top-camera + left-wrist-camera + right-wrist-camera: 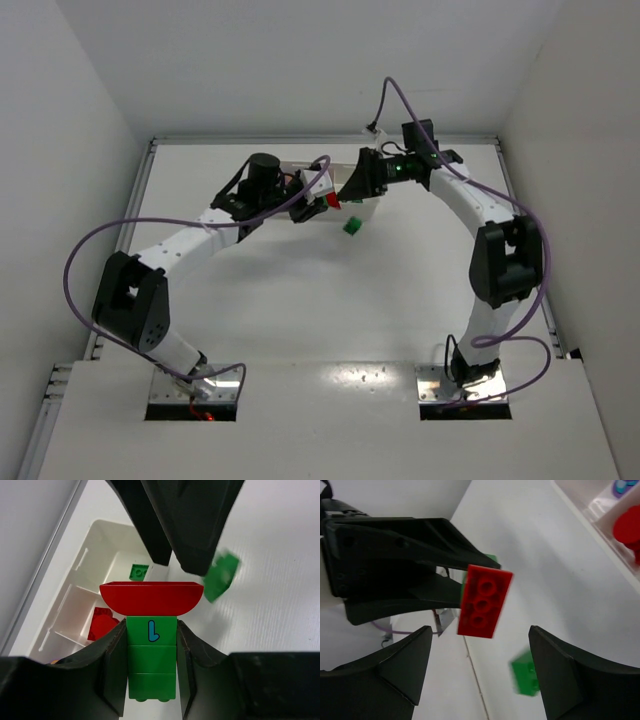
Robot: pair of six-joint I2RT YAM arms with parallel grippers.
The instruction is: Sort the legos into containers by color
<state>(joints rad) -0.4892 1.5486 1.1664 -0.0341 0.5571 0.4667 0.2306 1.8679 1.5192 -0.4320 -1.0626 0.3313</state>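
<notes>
My left gripper [151, 629] is shut on a green lego stack [151, 652] marked "L", with a red curved piece [151, 597] on its end. It holds the stack above the table beside the white tray [95, 545]. My right gripper [480, 647] is open and empty, its jaws wide apart facing the red piece [485, 601]. A loose green lego [221, 576] shows blurred just past the stack, also in the right wrist view [526, 677] and from above [352, 226]. The tray holds a green lego [139, 571] in one compartment and red legos [102, 625] in the middle one.
In the top view both grippers meet at the far centre of the table, left gripper [322, 193] and right gripper [352, 188], hiding most of the tray. The tray's compartment past the red ones [627, 530] holds a purple-blue piece [621, 486]. White walls enclose the table.
</notes>
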